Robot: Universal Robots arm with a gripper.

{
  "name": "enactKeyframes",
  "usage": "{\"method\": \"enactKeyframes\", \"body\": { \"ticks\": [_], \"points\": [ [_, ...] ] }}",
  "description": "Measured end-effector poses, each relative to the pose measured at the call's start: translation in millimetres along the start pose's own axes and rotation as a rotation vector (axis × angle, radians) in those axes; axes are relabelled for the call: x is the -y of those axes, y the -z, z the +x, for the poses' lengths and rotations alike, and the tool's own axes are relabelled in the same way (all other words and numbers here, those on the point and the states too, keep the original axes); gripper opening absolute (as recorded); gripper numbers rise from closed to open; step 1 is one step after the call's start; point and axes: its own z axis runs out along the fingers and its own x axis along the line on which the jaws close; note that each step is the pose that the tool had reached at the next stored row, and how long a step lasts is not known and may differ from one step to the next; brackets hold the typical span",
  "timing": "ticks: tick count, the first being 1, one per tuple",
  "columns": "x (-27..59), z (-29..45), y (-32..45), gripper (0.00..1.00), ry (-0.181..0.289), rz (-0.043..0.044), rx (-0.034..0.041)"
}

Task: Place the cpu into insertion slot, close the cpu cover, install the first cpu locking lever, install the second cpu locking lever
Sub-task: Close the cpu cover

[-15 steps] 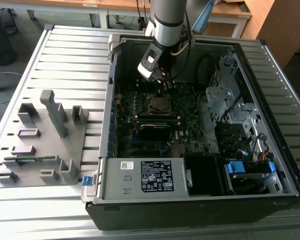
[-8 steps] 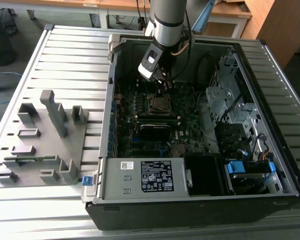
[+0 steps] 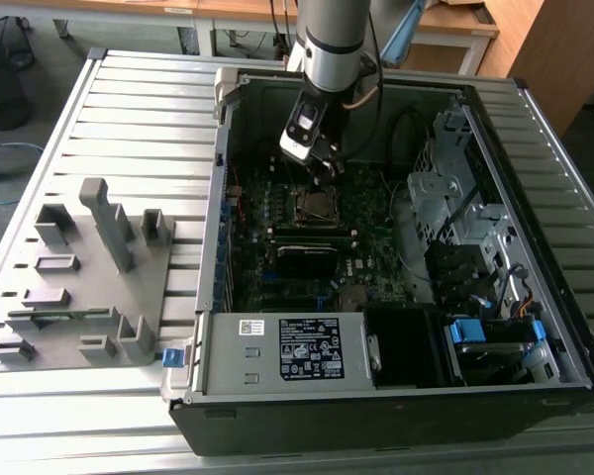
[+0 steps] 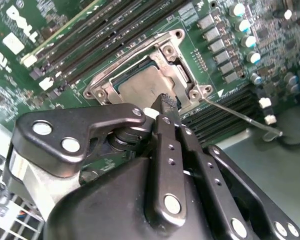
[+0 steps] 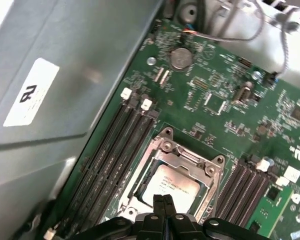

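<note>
Open computer case [image 3: 214, 247] is lying on the slatted table [image 3: 129, 119], with the green motherboard [image 3: 376, 223] sitting inside it. On the board, the insertion slot [image 3: 303, 210] is holding the cpu [image 4: 140, 85] [image 5: 171, 184], which is lying flat with its silver top facing up. The cpu cover [image 5: 182, 159] is lying down around the chip, framing it. One thin locking lever [image 4: 240, 117] is sticking out sideways, away from the socket. The gripper [image 3: 323, 174] [image 4: 166, 102] [image 5: 163, 201] is hanging directly over the socket's edge, its fingers pressed together and gripping nothing. I cannot tell whether it is touching the cover. A grey fixture tray [image 3: 69, 297] is resting towards the exterior view's left.
</note>
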Motion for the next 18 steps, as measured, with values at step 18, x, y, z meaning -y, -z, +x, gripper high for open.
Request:
{"method": "enactKeyframes", "body": {
  "ticks": [18],
  "points": [
    [0.0, 0.0, -1.5, 0.11, 0.327, 0.0051, -0.0069]
  ]
}}
